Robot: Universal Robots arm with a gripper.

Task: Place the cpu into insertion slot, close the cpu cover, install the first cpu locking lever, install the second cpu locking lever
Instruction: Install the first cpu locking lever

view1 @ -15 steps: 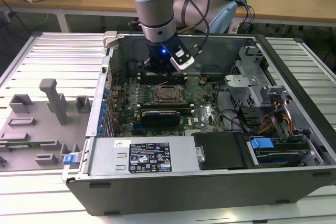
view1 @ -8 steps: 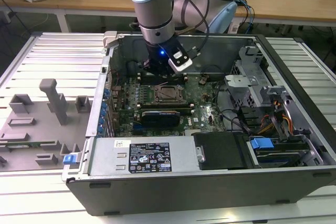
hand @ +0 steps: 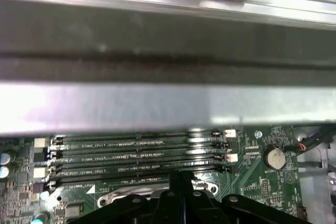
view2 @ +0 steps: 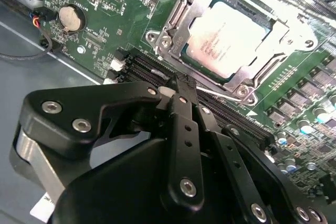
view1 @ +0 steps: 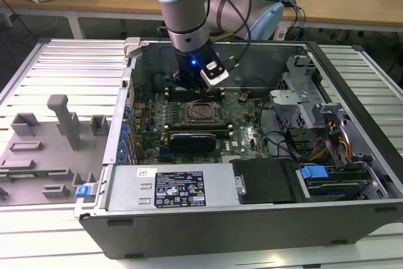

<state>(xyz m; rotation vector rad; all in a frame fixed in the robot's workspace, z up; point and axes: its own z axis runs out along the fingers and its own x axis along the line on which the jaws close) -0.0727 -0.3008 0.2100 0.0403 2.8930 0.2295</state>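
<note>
1. An open computer case [view1: 252, 218] is set on a slatted metal table [view1: 69, 67].
2. A grey fixture tray [view1: 50, 149] with upright blocks is laid on the table, just beside the case on the exterior view's left.
3. A small blue piece [view1: 84, 191], possibly a clip, is seen at the tray's corner near the case.

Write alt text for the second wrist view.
The black gripper, fingers together and holding nothing, hangs over the memory slots just beside the insertion slot. The cpu lies in the socket with the cpu cover framing it, on a green motherboard that also carries a coin battery.
</note>
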